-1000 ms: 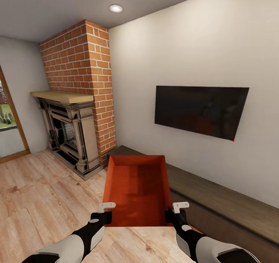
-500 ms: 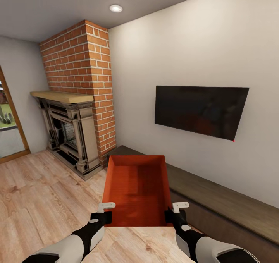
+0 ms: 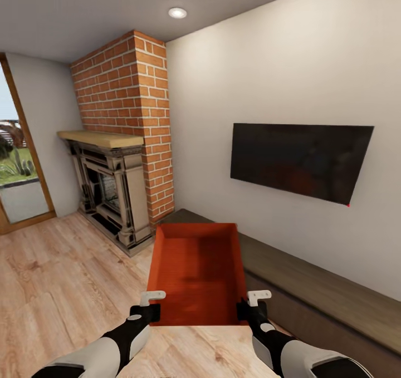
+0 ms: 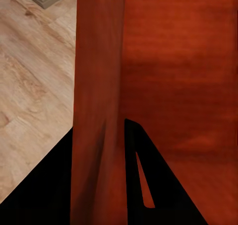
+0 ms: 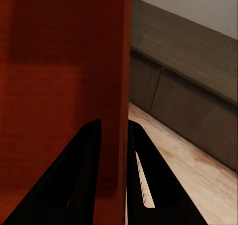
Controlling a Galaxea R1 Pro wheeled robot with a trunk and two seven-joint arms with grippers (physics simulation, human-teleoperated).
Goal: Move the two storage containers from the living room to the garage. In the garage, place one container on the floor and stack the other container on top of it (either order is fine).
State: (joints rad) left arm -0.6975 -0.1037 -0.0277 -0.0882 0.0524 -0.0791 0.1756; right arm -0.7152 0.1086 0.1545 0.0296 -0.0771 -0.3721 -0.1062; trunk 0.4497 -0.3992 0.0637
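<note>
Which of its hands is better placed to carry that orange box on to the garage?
Neither alone: the left hand pinches the storage container's left wall and the right hand its right wall, so both carry it together.

The camera swings a touch left: the brick fireplace (image 3: 120, 144), the wall-mounted TV (image 3: 301, 160) and the ceiling light (image 3: 177, 13) all slide right in the head view, and more of the glass door (image 3: 19, 161) opens up at the left edge.
</note>
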